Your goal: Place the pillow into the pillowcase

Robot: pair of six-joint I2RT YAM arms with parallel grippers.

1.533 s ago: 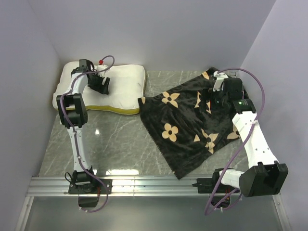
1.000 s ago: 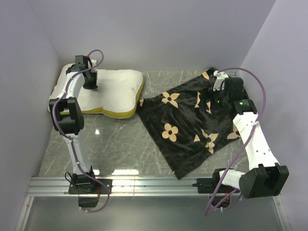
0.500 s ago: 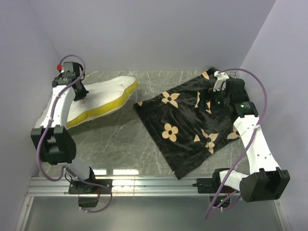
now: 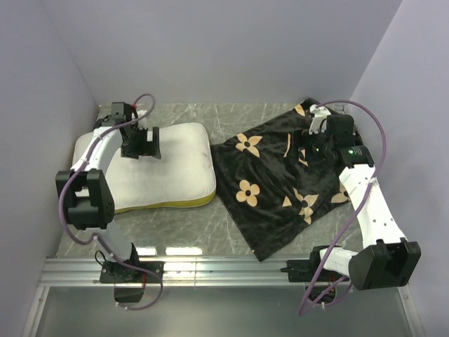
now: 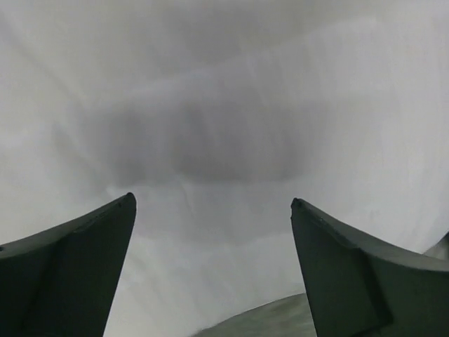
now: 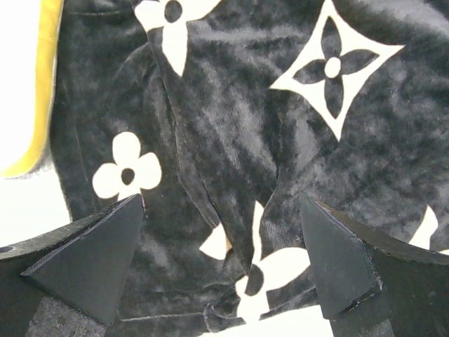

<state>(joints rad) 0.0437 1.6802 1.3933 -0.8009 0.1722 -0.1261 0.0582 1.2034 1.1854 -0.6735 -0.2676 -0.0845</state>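
Observation:
The white pillow [image 4: 175,168] lies flat at the left of the table, its yellow band [image 4: 179,203] along the near edge. Just above its far part my left gripper [image 4: 146,144] stands open with nothing between its fingers. In the left wrist view the pillow [image 5: 224,105] fills the frame behind the left gripper [image 5: 212,200]. The black flower-printed pillowcase [image 4: 273,182] is spread rumpled at the right, its left edge beside the pillow. My right gripper [image 4: 309,147] hovers open over its far right part. The right wrist view shows folds of pillowcase [image 6: 231,140] under the right gripper [image 6: 222,200], with the pillow's yellow band [image 6: 45,70] at the left edge.
Grey walls close in the table [image 4: 175,217] at left, back and right. A metal rail [image 4: 224,270] with both arm bases runs along the near edge. Purple cables loop off both wrists.
The pillow, held raised and tilted at the far left, now lies flat and further right, next to the pillowcase. My left gripper has let go of it and opened. The right arm has not moved.

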